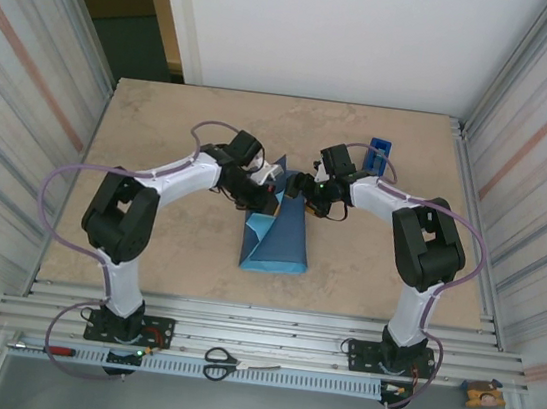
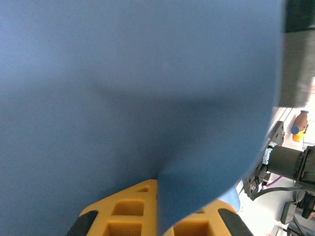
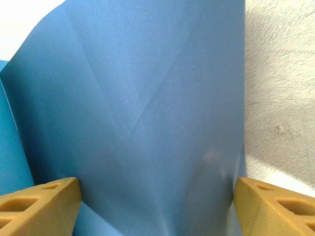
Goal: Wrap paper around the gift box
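The blue paper (image 1: 277, 240) stands in a folded, tent-like shape at the table's middle, its top pulled up between the two arms. My left gripper (image 1: 263, 191) is at that top from the left. In the left wrist view the left gripper (image 2: 160, 184) is shut on the paper (image 2: 147, 88), a fold running between the yellow fingers (image 2: 123, 206). My right gripper (image 1: 301, 186) meets the top from the right. In the right wrist view it (image 3: 157, 196) is open, and a creased paper panel (image 3: 147, 123) fills the gap between its fingers (image 3: 44, 201). The gift box is hidden.
A small blue tape dispenser (image 1: 378, 158) sits on the table behind the right arm. Scissors (image 1: 222, 362) and a red-handled screwdriver (image 1: 43, 347) lie on the front rail. Metal walls close in both sides. Bare tabletop (image 3: 280, 73) shows right of the paper.
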You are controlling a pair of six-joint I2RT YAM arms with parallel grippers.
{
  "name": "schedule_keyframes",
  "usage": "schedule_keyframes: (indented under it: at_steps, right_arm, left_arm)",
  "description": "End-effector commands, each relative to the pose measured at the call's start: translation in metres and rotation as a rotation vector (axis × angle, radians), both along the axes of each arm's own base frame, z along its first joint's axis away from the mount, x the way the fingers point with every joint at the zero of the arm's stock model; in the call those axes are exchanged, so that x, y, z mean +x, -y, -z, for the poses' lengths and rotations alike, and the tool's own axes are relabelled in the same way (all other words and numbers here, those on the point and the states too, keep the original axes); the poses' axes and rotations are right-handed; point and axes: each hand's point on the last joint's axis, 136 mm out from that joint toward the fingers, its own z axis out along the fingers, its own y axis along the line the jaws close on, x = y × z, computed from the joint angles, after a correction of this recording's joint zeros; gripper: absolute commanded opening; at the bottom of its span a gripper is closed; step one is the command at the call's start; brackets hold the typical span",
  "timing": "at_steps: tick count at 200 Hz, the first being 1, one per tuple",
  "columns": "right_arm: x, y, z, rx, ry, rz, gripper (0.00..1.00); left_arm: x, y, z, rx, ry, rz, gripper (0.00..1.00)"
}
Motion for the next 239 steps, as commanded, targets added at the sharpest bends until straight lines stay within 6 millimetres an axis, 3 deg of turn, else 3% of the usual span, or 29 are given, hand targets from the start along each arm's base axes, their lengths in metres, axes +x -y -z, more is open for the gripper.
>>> schedule_keyframes:
  at_steps: [1, 105, 135, 165, 208, 239]
  right_arm:
    - [-0.042, 0.022, 0.047, -0.152, -0.170, 0.006, 0.79]
    - [-0.039, 0.013, 0.040, -0.122, -0.160, -0.011, 0.79]
    - [-0.029, 0.007, 0.017, -0.058, -0.127, -0.013, 0.80]
    - [-0.011, 0.010, -0.017, 0.000, -0.067, 0.002, 0.82]
    - [0.007, 0.034, -0.048, 0.040, -0.004, 0.059, 0.85]
    - [0.006, 0.055, -0.056, 0.041, 0.009, 0.106, 0.86]
  left_arm:
    - [0.000, 0.017, -0.007, -0.060, -0.009, 0.030, 0.01]
    - [-0.012, 0.010, 0.042, 0.013, -0.109, 0.006, 0.13]
    - [-0.016, 0.005, 0.055, 0.043, -0.132, 0.000, 0.19]
    - [-0.019, 0.003, 0.065, 0.060, -0.153, -0.003, 0.23]
    - [-0.021, 0.001, 0.071, 0.069, -0.163, -0.006, 0.25]
    - [-0.022, 0.001, 0.072, 0.071, -0.164, -0.006, 0.35]
